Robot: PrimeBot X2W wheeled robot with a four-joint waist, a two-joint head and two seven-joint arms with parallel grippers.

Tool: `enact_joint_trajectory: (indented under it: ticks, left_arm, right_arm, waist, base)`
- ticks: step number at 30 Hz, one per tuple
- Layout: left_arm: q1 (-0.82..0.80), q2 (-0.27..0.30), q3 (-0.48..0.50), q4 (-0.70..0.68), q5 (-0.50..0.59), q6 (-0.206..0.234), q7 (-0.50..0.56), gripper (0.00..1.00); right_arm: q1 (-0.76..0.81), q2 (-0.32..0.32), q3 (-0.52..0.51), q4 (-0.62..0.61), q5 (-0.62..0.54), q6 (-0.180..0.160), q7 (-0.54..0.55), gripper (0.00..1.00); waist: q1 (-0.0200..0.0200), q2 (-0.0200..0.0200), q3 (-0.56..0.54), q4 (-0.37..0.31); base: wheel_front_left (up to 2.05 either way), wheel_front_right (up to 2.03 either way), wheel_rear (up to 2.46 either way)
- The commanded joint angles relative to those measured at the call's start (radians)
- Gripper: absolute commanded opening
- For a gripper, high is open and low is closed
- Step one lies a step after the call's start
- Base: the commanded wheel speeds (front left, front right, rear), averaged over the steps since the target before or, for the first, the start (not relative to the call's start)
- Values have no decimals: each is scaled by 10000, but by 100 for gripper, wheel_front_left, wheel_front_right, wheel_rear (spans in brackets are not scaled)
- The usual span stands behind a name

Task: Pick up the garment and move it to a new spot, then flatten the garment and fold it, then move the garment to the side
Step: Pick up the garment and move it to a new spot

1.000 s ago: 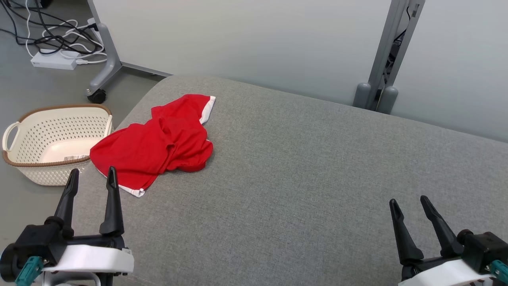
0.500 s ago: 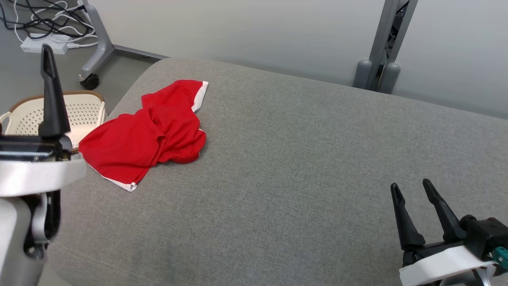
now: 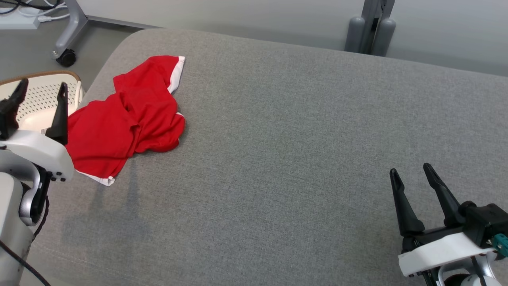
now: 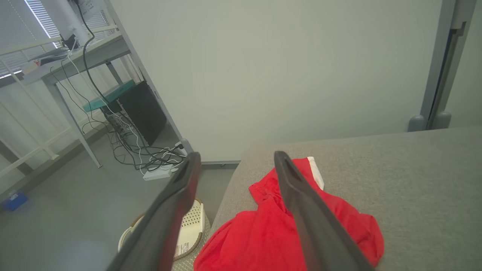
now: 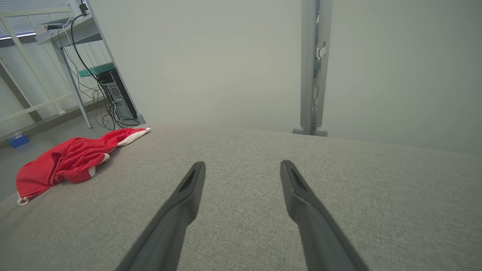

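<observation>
Head view shows the red garment crumpled in a heap at the far left corner of the grey padded bench. Its white-trimmed hem lies close to the left edge, beside a pale basket on the floor. The left gripper hangs just off that left edge, fingers spread wide and holding nothing. In the left wrist view those fingers frame the heap, which suggests the arm is lining up for the pick. The right gripper sits at the near right corner, well apart from the garment, also wide and empty. It is probably parked there to leave the middle of the bench free for spreading. No part of the task looks done yet. The garment is bunched with overlapping folds, so a pinch on a top ridge seems the likely first grab.
</observation>
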Motion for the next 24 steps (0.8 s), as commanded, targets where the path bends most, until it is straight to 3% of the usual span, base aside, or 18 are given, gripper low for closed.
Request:
enact_joint_trajectory:
  ticks: [1, 13, 24]
  left_arm:
    - [-283, -16, -187, 578, 173, -174, -45, 100]
    - [-1188, -936, -1280, 4873, 157, -1438, 478, 100]
    - [-1506, -1566, -1424, 7785, -615, -1775, 1788, 100]
  right_arm:
    - [-218, -58, -23, -76, -96, 0, 59, 100]
    - [-745, -59, 171, -341, -535, 0, 421, 100]
    - [-997, -57, 164, -521, -681, 0, 506, 100]
  waist:
    - [0, 0, 203, -80]
    - [0, 0, 1202, -475]
    - [0, 0, 1868, -1062]
  base:
    - [0, 0, 0]
    - [0, 0, 0]
    - [0, 0, 0]
